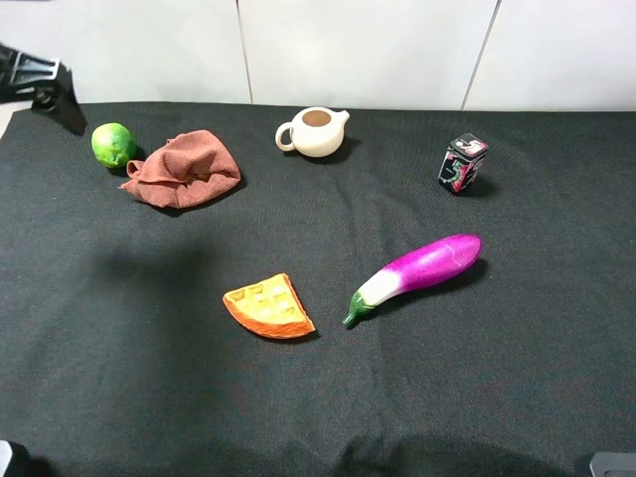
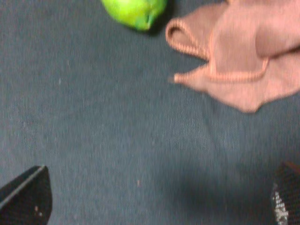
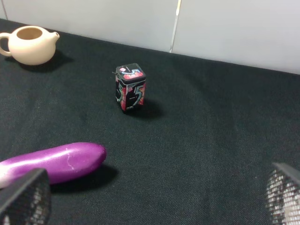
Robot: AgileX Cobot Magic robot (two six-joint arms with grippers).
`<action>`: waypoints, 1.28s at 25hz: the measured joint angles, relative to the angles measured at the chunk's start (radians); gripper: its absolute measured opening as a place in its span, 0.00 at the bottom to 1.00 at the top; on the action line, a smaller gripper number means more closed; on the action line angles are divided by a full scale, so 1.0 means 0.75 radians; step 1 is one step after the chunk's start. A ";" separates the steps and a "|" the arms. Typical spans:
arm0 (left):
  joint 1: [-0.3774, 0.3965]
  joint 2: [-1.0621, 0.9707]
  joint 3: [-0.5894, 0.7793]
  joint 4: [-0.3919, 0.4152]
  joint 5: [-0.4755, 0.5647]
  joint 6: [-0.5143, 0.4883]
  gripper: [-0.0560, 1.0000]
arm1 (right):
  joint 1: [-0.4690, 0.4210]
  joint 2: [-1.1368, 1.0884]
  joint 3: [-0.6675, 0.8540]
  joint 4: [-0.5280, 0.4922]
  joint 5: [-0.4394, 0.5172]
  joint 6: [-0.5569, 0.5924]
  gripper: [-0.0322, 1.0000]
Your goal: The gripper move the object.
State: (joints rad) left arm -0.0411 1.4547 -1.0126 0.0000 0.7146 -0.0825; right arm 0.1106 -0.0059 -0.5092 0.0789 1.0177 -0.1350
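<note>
Black cloth covers the table (image 1: 318, 397); the lime (image 1: 113, 144) sits upper left, just beside the brown rag (image 1: 184, 169), apart from the left gripper (image 2: 159, 197), whose jaws spread wide and empty.

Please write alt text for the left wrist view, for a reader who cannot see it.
A green lime lies on dark cloth beside a crumpled pink rag, not held. The open left gripper shows only its two finger tips, apart from both.

wall (image 1: 358, 50): white panels, thin seams | table (image 1: 328, 397): black cloth
</note>
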 joint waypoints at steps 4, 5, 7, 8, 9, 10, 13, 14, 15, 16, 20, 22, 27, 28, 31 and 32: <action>0.000 -0.162 0.159 0.000 -0.047 0.008 0.99 | 0.000 0.000 0.000 0.000 0.000 0.000 0.70; 0.000 -0.208 0.201 0.000 -0.060 0.008 0.99 | 0.000 0.000 0.000 0.000 0.000 0.000 0.70; 0.000 -0.295 0.274 0.000 -0.068 0.009 0.99 | 0.000 0.000 0.000 0.000 0.000 0.000 0.70; 0.000 -0.343 0.301 0.000 -0.068 0.009 0.99 | 0.000 0.000 0.000 0.000 0.000 0.000 0.70; 0.000 -0.384 0.330 0.000 -0.067 0.010 0.99 | 0.000 0.000 0.000 0.000 0.000 0.000 0.70; 0.000 -0.433 0.357 0.000 -0.067 0.011 0.99 | 0.000 0.000 0.000 0.000 0.000 0.000 0.70; 0.000 -0.584 0.429 0.000 -0.061 0.012 0.99 | 0.000 0.000 0.000 0.000 0.000 0.000 0.70; 0.000 -0.639 0.453 0.000 -0.054 0.012 0.99 | 0.000 0.000 0.000 0.000 0.000 0.000 0.70; 0.000 -0.696 0.474 0.000 -0.047 0.012 0.99 | 0.000 0.000 0.000 0.000 0.000 0.000 0.70; 0.000 -0.754 0.497 0.000 -0.036 0.012 0.99 | 0.000 0.000 0.000 0.000 0.000 0.000 0.70; 0.000 -0.957 0.570 0.000 -0.011 0.012 0.99 | 0.000 0.000 0.000 0.000 0.000 0.000 0.70; 0.000 -1.056 0.593 0.000 0.009 0.012 0.99 | 0.000 0.000 0.000 0.000 0.000 0.000 0.70; 0.000 -1.261 0.641 0.000 0.093 0.021 0.99 | 0.000 0.000 0.000 0.000 0.000 0.000 0.70; 0.000 -1.305 0.649 0.000 0.106 0.027 0.99 | 0.000 0.000 0.000 0.000 0.000 0.000 0.70; 0.000 -1.424 0.669 0.000 0.168 0.032 0.99 | 0.000 0.000 0.000 0.000 0.000 0.000 0.70; 0.000 -1.465 0.674 0.000 0.190 0.032 0.99 | 0.000 0.000 0.000 0.000 0.000 0.000 0.70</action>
State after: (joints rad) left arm -0.0411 0.3558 -0.5070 0.0000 0.8568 -0.0586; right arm 0.1106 -0.0059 -0.5092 0.0789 1.0177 -0.1350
